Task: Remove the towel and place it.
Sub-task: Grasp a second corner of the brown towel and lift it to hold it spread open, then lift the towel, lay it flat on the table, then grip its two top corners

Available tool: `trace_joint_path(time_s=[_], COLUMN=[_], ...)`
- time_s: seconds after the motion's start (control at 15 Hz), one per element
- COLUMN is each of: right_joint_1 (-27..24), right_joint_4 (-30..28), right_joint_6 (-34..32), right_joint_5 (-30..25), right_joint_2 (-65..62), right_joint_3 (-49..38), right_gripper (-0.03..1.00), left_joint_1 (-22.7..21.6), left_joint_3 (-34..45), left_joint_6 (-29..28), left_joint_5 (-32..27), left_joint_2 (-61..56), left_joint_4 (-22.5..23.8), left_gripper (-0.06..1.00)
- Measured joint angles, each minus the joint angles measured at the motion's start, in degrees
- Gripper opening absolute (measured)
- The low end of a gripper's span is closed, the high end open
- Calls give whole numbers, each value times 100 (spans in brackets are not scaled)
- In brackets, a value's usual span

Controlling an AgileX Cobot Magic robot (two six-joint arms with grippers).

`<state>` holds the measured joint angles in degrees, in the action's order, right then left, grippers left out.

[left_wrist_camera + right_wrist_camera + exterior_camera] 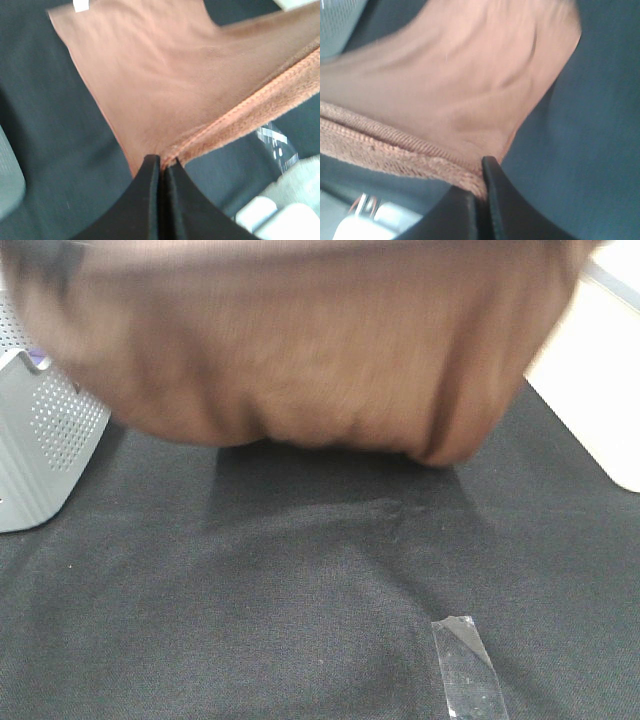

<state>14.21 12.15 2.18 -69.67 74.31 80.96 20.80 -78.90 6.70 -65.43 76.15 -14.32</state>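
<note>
Holding towel point(300, 350) aloft over table point(300, 590). Pinched tight at its stitched hem by left gripper point(161, 162) and right gripper point(484, 170). Blurred, so probably swinging. Could slip from such thin edge pinches, or snag box point(50, 440) if lowered off-centre.

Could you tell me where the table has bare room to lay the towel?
Bare black tabletop lies between the perforated grey bin on the left and the tape strip near right. The hanging towel crowds the far side.
</note>
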Motion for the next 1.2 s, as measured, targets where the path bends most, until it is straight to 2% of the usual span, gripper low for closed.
trace_joint_path(time_s=[0.6,0.87,1.07,1.2], right_joint_1=[0,-6,-17,-17], right_joint_4=[195,424,418,355], right_joint_6=[-46,-155,-160,-160], right_joint_5=[17,17,23,40], right_joint_2=[-1421,-2154,-2154,-2017], right_joint_3=[-2051,-2733,-3541,-3581], right_gripper=[1,1,1,1], left_joint_1=[0,-17,-17,-17], left_joint_3=[2252,2859,3518,3633], left_joint_6=[-155,-498,-596,-619], left_joint_5=[57,52,34,29], left_joint_2=[-1255,-1748,-1759,-1759], left_joint_4=[-1152,-1461,-1650,-1679], left_gripper=[0,0,0,0])
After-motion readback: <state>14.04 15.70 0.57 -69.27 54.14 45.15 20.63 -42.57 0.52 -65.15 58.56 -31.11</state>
